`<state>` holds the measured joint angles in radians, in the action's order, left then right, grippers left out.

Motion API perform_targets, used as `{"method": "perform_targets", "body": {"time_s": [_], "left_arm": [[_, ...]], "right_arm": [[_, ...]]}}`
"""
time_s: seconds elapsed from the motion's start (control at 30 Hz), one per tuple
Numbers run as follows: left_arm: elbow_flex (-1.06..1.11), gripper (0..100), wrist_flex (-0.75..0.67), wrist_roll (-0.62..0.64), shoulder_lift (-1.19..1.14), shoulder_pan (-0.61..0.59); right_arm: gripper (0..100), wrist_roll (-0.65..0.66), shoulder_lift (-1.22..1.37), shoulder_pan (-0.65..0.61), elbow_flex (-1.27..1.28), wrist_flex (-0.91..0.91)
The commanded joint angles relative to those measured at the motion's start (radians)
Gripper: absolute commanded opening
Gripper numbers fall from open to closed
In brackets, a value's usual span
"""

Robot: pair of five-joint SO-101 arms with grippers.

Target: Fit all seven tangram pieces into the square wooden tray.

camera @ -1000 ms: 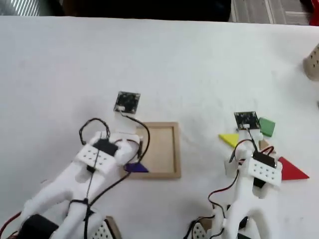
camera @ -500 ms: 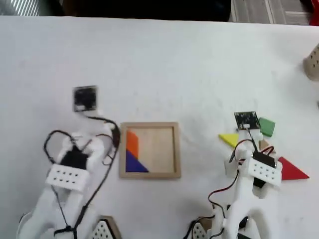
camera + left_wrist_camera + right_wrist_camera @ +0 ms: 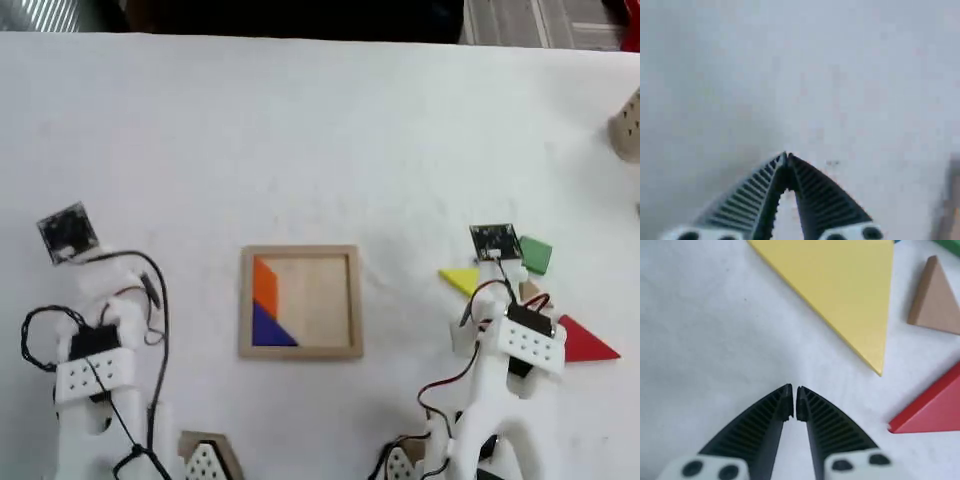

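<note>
The square wooden tray (image 3: 354, 300) lies mid-bench (image 3: 300, 130), pale with a raised rim. An orange piece (image 3: 265, 282) and a blue triangle (image 3: 268, 327) sit along its wall nearer the left arm. A yellow triangle (image 3: 840, 285), green piece (image 3: 536, 254), blue piece, tan triangle (image 3: 935, 300) and red triangle (image 3: 932, 410) lie loose around the right tool (image 3: 792, 395), which is closed on nothing. The left tool (image 3: 787, 159), likewise closed and empty, hangs over bare bench well apart from the tray.

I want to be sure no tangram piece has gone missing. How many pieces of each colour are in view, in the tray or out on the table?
Orange tangram piece, in the square wooden tray: 1
Blue triangle, in the tray: 1
Yellow triangle, on the table: 1
Green piece, on the table: 1
Tan triangle, on the table: 1
Red triangle, on the table: 1
Blue piece, on the table: 1
Total: 7
</note>
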<state>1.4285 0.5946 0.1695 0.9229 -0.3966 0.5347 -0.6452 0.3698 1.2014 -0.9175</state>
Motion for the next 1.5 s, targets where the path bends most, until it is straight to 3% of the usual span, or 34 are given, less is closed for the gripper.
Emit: {"method": "perform_targets", "body": {"time_s": [0.0,0.4,0.77,0.93,1.2,1.47], "left_arm": [[0.032,2,-0.06,-0.068,0.027,-0.021],[0.035,10,-0.064,-0.066,0.025,-0.022],[0.035,10,-0.064,-0.066,0.022,-0.022],[0.035,10,-0.064,-0.066,0.022,-0.022],[0.035,10,-0.064,-0.066,0.022,-0.022],[0.037,10,-0.064,-0.066,0.022,-0.022]], "right_arm": [[2.1,0.011,-0.024,-0.008,-0.005,0.016],[2.1,0.011,-0.024,-0.008,0.003,0.015],[2.2,0.011,-0.024,-0.007,0.003,0.015],[2.6,0.003,-0.028,0.061,-0.003,0.033],[24.1,0.002,-0.025,0.127,0.002,0.059],[20.9,0.002,-0.025,0.127,0.003,0.059]]}}
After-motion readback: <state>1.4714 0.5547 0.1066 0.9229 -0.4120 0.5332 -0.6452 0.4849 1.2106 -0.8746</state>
